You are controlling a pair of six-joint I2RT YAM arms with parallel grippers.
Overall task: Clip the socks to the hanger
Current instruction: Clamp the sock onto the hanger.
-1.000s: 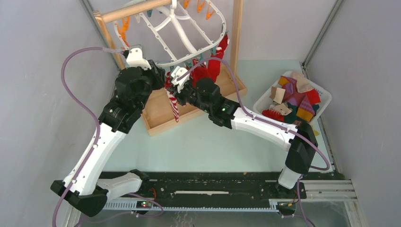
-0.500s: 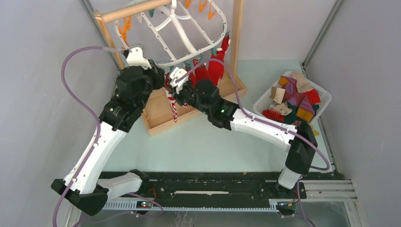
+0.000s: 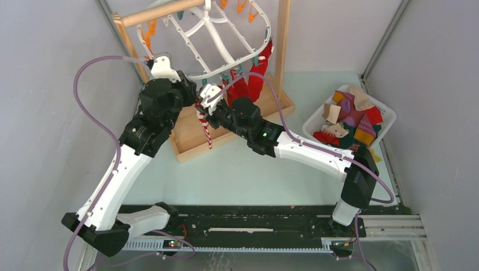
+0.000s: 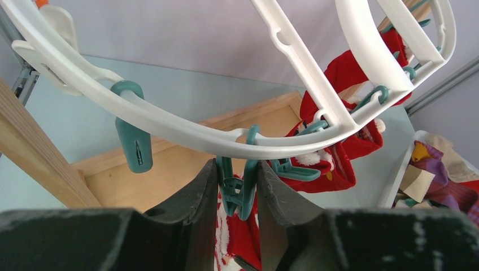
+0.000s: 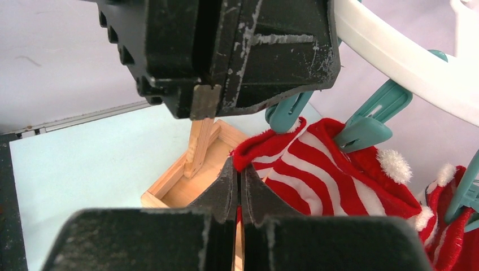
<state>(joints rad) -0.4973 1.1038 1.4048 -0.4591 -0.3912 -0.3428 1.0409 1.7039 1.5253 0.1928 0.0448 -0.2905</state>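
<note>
The left arm and right arm reached far and inward, wrists nearly meeting. The left gripper squeezed a teal clothespin between part-spread fingers; the right gripper was closed, seemingly nipping the striped sock.

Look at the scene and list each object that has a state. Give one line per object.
White plastic oval hanger: hanging from the wooden stand.
Teal plastic clothespin: squeezed between the left jaws.
Red-and-white striped fabric sock: pinched in the shut right jaws.
Plain red fabric socks: clipped to the hanger.
White plastic basket: holding loose socks.
</note>
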